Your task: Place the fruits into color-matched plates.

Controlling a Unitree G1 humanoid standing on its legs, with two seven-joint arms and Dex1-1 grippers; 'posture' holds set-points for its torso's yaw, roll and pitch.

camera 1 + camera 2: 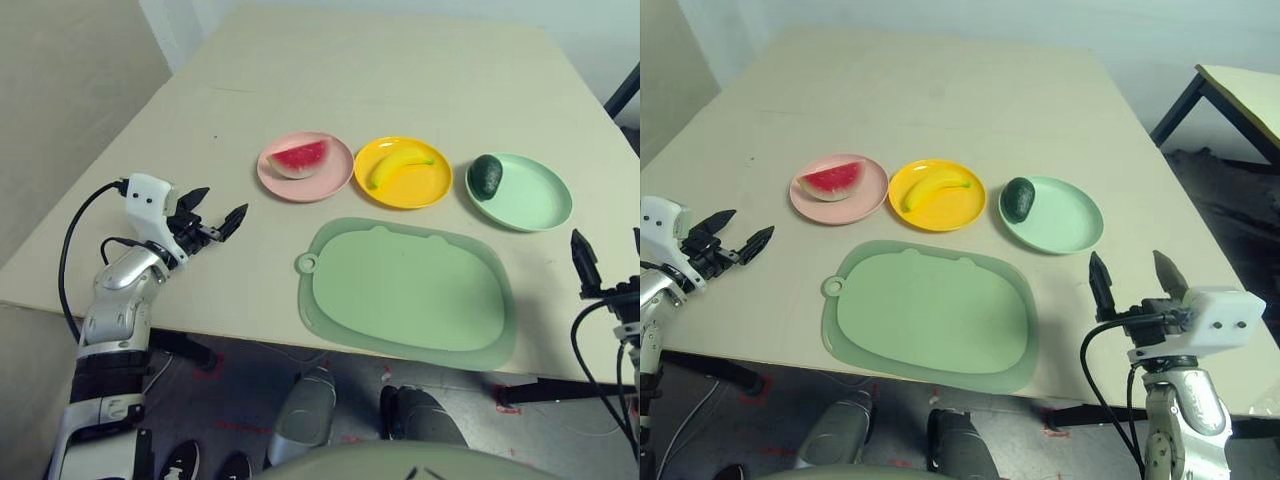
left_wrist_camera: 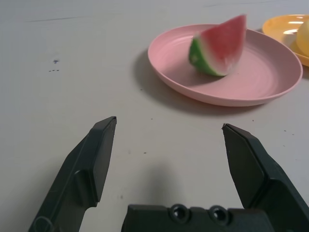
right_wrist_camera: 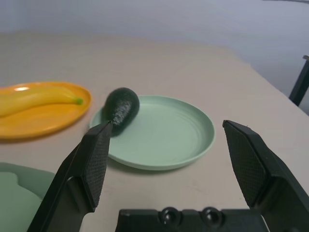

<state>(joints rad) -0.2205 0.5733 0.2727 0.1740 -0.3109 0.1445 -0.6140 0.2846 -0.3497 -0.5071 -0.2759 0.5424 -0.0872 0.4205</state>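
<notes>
Cutting board: 1 | plates: 3 | fruits: 3, one each | end effectors left, right: apart, empty

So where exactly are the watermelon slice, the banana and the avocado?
watermelon slice [image 1: 300, 157], left eye view, on its red flesh.
banana [image 1: 398, 166], left eye view, on the middle of its yellow curve.
avocado [image 1: 1017, 198], right eye view, on its dark green skin.

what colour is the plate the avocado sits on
Pale mint green plate, holding the dark green avocado; it shows best in the right wrist view.
</notes>
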